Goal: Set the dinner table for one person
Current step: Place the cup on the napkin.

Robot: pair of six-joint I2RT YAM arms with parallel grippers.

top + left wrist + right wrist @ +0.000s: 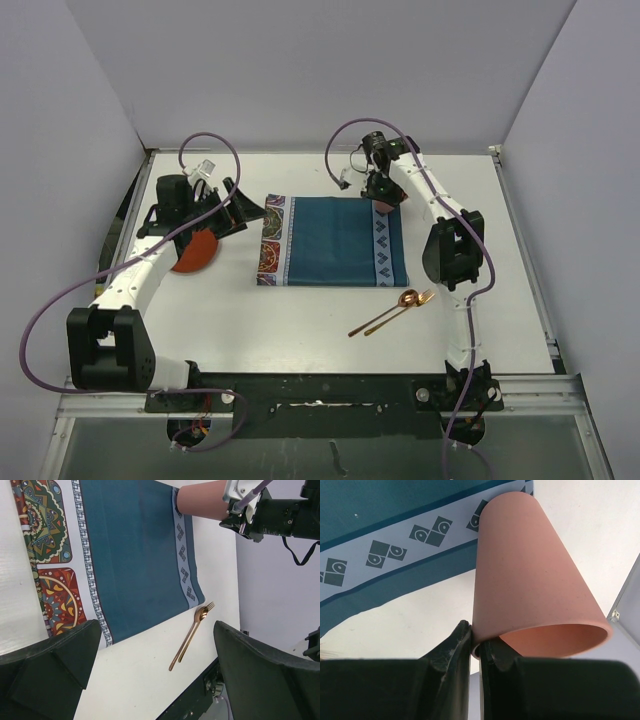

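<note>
no readable text, labels, brands or numbers on anything

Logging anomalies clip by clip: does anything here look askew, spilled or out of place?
Only the cutlery stands out. The spoon and fork lie side by side on a slant on the bare table, just off the mat's near right corner and not squared to it. Nothing looks spilled or damaged.

Teal placemat (335, 241), white geometric bands, multicolour mandala end; salmon-pink cup (530, 575) at placemat corner; copper cutlery (392, 311) beside placemat; white dinner table (300, 330)
</note>
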